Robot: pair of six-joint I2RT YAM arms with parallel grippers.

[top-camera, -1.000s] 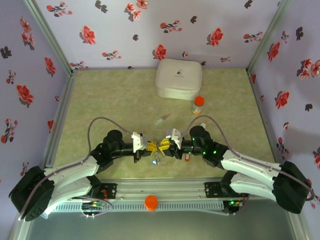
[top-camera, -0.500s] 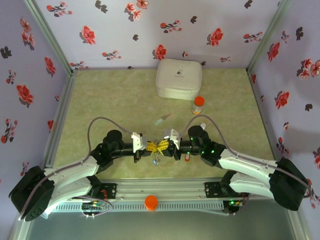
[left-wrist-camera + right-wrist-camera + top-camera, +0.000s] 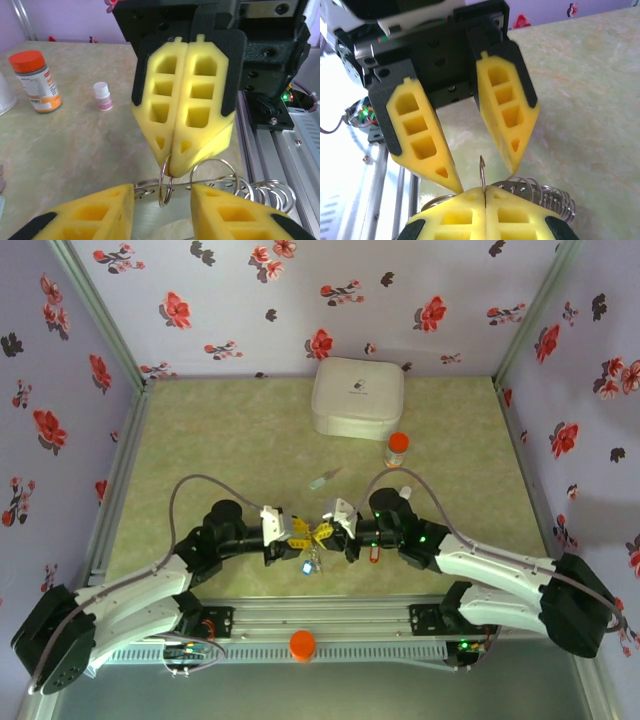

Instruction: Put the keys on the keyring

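Pinching keyring [image 3: 481, 172]: right gripper [image 3: 485, 192] clamped | left gripper [image 3: 162, 189] parted | white box [image 3: 357, 397] lidded | orange-capped bottle [image 3: 397, 450] closed

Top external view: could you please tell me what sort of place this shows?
Probably a staged robot-testing booth: flower-patterned lilac walls on a silvery metal frame enclose a green marbled tabletop, and two white-and-black robot arms are mounted at its near edge.

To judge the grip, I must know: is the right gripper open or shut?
Shut. The right gripper has its yellow fingers pressed together, and they pinch a thin silver metal ring at their tips.
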